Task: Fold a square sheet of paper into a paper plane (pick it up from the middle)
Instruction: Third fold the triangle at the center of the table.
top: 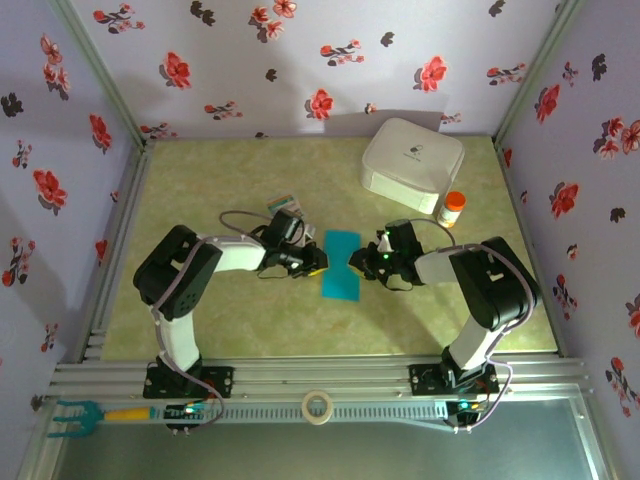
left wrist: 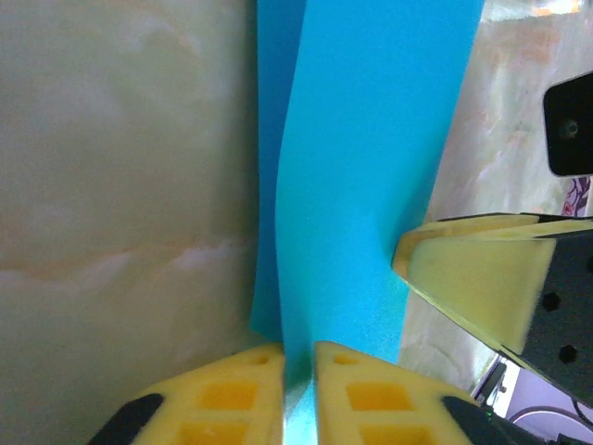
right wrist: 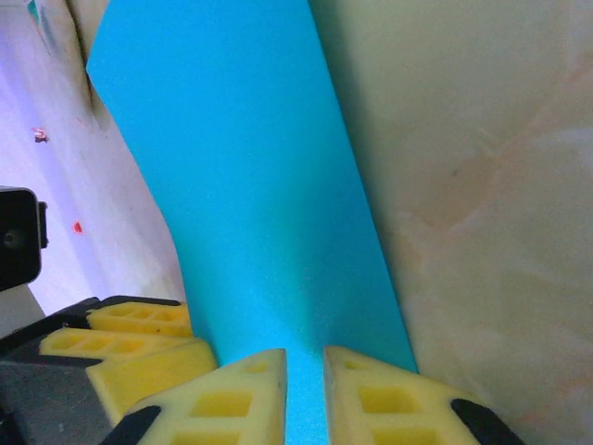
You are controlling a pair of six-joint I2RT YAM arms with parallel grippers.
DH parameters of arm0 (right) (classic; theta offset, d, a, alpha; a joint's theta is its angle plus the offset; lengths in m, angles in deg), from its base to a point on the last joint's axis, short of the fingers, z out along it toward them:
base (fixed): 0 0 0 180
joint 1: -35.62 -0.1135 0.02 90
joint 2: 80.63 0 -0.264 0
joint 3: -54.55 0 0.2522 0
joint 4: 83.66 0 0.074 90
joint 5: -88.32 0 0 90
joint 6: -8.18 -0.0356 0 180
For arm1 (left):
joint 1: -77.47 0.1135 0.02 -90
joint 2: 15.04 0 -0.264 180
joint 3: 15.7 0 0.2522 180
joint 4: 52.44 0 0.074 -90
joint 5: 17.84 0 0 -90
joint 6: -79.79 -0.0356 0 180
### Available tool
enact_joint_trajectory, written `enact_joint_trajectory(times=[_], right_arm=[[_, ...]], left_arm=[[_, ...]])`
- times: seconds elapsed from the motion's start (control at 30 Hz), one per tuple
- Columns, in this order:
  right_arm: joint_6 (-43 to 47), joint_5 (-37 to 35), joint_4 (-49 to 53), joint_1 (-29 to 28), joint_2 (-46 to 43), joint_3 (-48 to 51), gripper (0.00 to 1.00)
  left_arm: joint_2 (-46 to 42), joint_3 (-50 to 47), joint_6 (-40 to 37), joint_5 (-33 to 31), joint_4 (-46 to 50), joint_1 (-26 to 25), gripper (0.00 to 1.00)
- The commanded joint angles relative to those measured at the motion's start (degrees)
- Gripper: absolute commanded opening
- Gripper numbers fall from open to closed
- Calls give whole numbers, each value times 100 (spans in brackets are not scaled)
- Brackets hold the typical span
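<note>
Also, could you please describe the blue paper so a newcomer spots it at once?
Start at the middle of the green marbled table. The turquoise sheet is there, a narrow strip between the left gripper and right gripper. Unlike the multicoloured card nearby, it is plain, unprinted.

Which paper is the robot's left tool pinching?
The plain blue sheet: the left tool pinches its side, the right tool is open over it. The small printed card lies apart, farther back.
</note>
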Motion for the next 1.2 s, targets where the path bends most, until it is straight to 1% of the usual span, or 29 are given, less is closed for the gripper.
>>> enact_joint_trajectory(times=[0.0,0.13,0.2,0.3,0.4,0.47,0.53,0.7,0.8,0.87,0.93,1.07,1.17], right_arm=[[23,-62,100,26,-27,58,23],[102,-19,249,32,-408,21,34],[326,-105,587,32,-623,-61,37],[850,-484,1409,-9,-1008,-249,40],[1459,-991,2068,-231,-1402,-456,42],[1822,-1495,2333,-498,-1672,-514,43],[2169,-1931,2259,-834,-1906,-455,45],[3320,-3138,2015,-1963,-2273,-270,48],[4054,-3865,1746,-2637,-2395,-81,52],[4544,-4408,1507,-3121,-2410,47,54],[4854,-4777,1363,-3459,-2347,105,55],[5251,-5459,1187,-3976,-2119,148,56],[5492,-5931,1057,-4226,-1911,146,57]], left_arm=[[-301,-69,5,-62,22,-11,7],[-534,-137,69,-62,55,24,0],[-618,-162,110,-62,81,40,0],[-768,-233,188,-90,94,68,0],[-873,-305,271,-148,121,102,1],[-901,-340,335,-146,122,120,1],[-903,-351,378,-159,121,129,1],[-901,-360,456,-174,88,130,1],[-904,-358,484,-182,64,132,1],[-894,-360,499,-192,70,133,1],[-895,-368,504,-194,50,131,1],[-894,-386,512,-187,-2,127,1],[-902,-395,506,-193,-2,135,1]])
